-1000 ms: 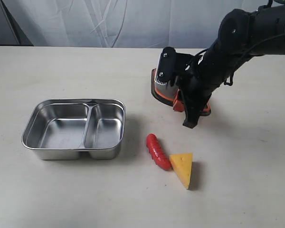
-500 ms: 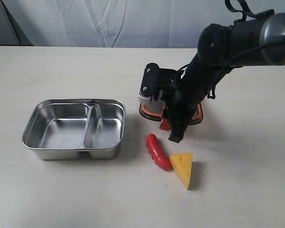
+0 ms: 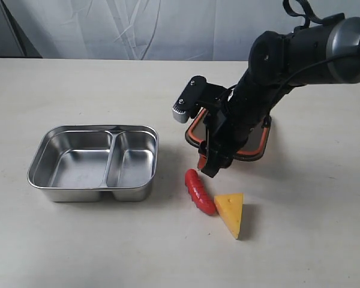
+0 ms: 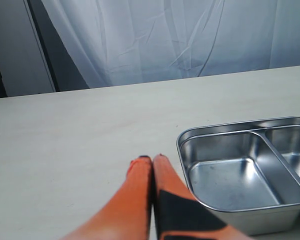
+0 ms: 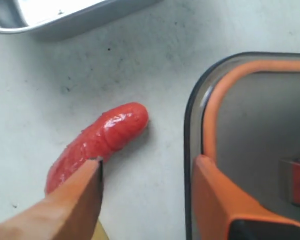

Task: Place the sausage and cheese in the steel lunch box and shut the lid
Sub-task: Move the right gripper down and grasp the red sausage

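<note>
The red sausage [image 3: 200,192] lies on the table with the yellow cheese [image 3: 230,213] wedge touching its near end. To their left stands the steel lunch box [image 3: 93,162], empty in both compartments. The dark lid [image 3: 256,146] with its orange rim lies flat behind the sausage, largely covered by my right arm. My right gripper [image 3: 207,167] hangs open just above the sausage's far end. In the right wrist view, the sausage [image 5: 97,145] is by one finger and the lid [image 5: 255,140] under the other of the right gripper [image 5: 150,162]. My left gripper [image 4: 151,159] is shut and empty well above the table.
A white curtain hangs behind the table's far edge. The pale tabletop [image 3: 108,240] stretches in front of the lunch box and to the right of the cheese. The left arm does not show in the exterior view.
My right gripper has come down and forward from above the lid to just over the sausage's far end. The lid looks shifted and now lies flat.
</note>
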